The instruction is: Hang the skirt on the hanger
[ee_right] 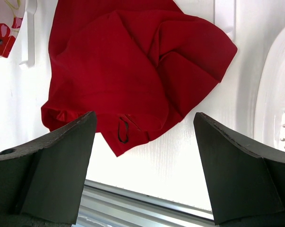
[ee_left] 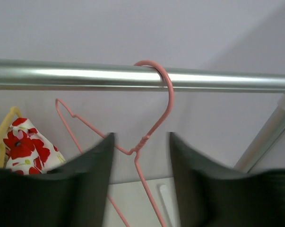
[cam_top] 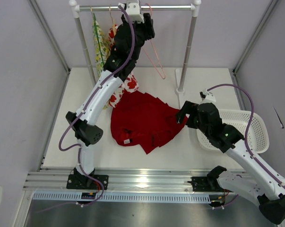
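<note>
The deep red skirt (cam_top: 144,120) lies crumpled flat on the white table, and it fills the upper part of the right wrist view (ee_right: 133,71). The pale pink hanger (cam_top: 156,61) hangs by its hook on the metal rail (ee_left: 62,78). My left gripper (cam_top: 149,21) is raised to the rail. Its jaws stand open on either side of the hanger's twisted neck (ee_left: 141,142), without touching it. My right gripper (cam_top: 182,116) hovers open over the skirt's right edge, nothing between its fingers (ee_right: 144,118).
A white garment with red prints (cam_top: 128,85) and a yellow-green floral garment (cam_top: 99,42) hang at the rail's left end. A white basket (cam_top: 255,123) sits at the right. The rack's right post (cam_top: 187,52) stands behind the skirt.
</note>
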Tool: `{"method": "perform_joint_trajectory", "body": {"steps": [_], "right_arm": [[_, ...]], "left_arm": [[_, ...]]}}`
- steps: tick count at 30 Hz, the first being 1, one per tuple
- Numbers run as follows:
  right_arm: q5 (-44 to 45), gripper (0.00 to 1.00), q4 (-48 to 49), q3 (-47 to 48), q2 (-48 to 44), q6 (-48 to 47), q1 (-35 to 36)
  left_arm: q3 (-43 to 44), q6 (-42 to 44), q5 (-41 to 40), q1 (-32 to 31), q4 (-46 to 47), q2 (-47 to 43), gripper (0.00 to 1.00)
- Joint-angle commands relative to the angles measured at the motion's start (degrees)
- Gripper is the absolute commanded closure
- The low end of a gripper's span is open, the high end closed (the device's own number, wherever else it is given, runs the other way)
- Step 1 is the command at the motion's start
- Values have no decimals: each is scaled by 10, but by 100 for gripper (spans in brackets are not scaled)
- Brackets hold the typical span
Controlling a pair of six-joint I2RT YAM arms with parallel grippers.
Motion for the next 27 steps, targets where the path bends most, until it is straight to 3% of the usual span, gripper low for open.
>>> {"method": "perform_joint_trajectory", "body": {"steps": [1, 4, 12, 22, 25, 27], "right_arm": [[-5, 10, 20, -4, -6, -10, -4], [-9, 11, 18, -4, -6, -11, -8], [-22, 10, 24, -1, 5, -20, -19], [-43, 10, 38, -2, 32, -31, -31], [-47, 10, 38, -5, 38, -35, -34], [-49, 10, 40, -9, 37, -36, -35]], "left_arm": [[-7, -20, 22, 5, -3, -37, 33], [-6, -30, 18, 5, 5, -30, 22], [4, -35, 32, 2, 7, 0, 21], [52, -25, -36, -12, 65, 103, 14], [51, -9, -75, -17, 86, 112, 21], [50, -7, -91, -17, 86, 112, 36]]}}
